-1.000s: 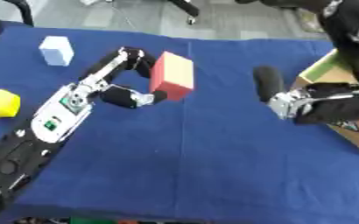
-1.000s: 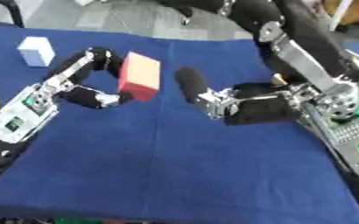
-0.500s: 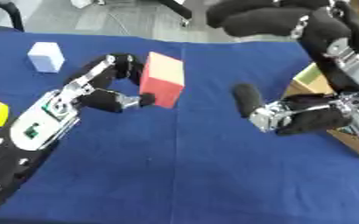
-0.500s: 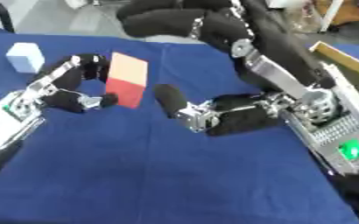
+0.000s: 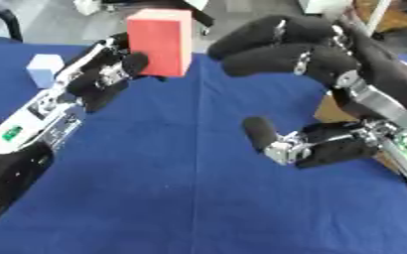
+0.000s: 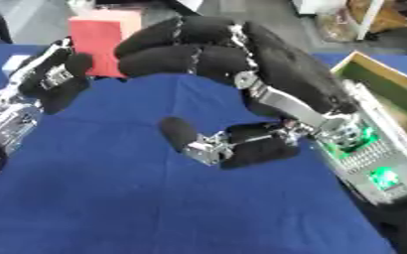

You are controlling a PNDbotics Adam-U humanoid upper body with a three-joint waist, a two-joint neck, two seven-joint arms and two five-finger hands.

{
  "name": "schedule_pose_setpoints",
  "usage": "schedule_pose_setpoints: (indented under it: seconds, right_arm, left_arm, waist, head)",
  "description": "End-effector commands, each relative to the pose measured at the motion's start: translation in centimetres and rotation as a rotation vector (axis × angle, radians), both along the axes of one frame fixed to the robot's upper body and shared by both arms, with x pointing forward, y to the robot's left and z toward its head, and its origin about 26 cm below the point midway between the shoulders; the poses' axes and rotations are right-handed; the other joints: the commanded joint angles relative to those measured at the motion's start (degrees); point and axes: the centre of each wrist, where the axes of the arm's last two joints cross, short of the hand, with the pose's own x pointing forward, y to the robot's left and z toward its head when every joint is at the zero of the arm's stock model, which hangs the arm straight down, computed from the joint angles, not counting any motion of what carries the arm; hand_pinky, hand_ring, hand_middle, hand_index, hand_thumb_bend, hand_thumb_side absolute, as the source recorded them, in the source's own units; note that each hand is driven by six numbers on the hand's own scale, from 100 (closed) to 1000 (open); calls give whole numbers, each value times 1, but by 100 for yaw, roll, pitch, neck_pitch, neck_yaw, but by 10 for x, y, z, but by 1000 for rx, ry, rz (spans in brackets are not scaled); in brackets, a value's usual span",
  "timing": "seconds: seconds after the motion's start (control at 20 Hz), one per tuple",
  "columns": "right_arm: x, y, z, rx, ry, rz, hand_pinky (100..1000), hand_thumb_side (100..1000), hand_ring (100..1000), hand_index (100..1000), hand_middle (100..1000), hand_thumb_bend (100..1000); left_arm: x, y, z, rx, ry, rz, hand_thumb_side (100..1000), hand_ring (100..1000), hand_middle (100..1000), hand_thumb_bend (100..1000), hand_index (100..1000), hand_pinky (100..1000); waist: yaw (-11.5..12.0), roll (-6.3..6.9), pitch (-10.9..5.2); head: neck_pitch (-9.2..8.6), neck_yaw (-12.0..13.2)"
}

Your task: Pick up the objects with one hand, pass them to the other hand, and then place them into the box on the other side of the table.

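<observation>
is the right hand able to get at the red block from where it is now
Probably yes. The left hand holds the red block up in the air, and the right hand is open beside it with nothing showing between them.

Upright red block [image 5: 159, 40], left hand-held [image 5: 102, 79]

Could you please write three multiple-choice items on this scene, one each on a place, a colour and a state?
1. Where is the box?
A. at the table's right edge
B. at the table's left edge
C. in the left hand

2. What colour is the block held up by the left hand?
A. yellow
B. red
C. green

3. How is the right hand?
A. curled round the red block
B. open, holding nothing
C. flat on the table

Key:
1 A: the box shows at the blue table on the right side.
2 B: the left hand holds the red block.
3 B: the right hand has its fingers apart from the block.
</observation>
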Motion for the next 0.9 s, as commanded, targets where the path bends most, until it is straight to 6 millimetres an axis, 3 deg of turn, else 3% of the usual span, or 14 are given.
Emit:
schedule_pose_setpoints:
  seconds: [0.05,0.45,0.9]
  right_arm:
    - [-2,-1,6,-20,-47,-13,797,100,791,883,813,100]
    - [11,1,0,-66,-67,-74,795,100,792,899,816,100]
    - [23,1,-10,-77,-81,-248,805,100,808,940,845,100]
  left_arm:
    - [-4,-7,15,-36,-16,-29,320,566,578,552,486,646]
    - [-6,-15,7,-44,44,-51,308,566,577,556,484,646]
    - [-4,-6,-2,18,51,-26,291,565,575,563,479,645]
  waist:
    - [7,-30,15]
    - [3,-15,13]
    - [-19,-9,14]
  head:
    - [-85,-41]
    - [-65,-66]
    - [-38,-51]
